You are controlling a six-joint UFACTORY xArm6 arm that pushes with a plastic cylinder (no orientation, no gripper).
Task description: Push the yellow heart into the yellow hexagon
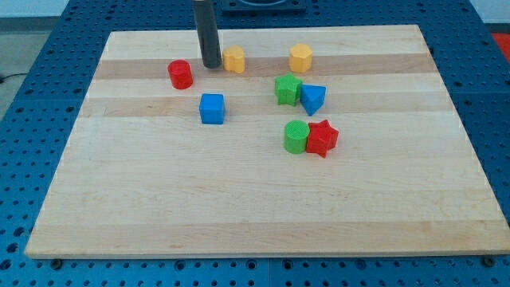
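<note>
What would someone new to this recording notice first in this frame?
The dark rod coming down from the view's top stands out first, with my tip right beside the left side of the yellow heart near the board's top edge. To the right along that same row sits the yellow hexagon, apart from the heart. Below it, a green block touches a blue one.

A lab bench: a wooden board lies on a blue perforated table.
</note>
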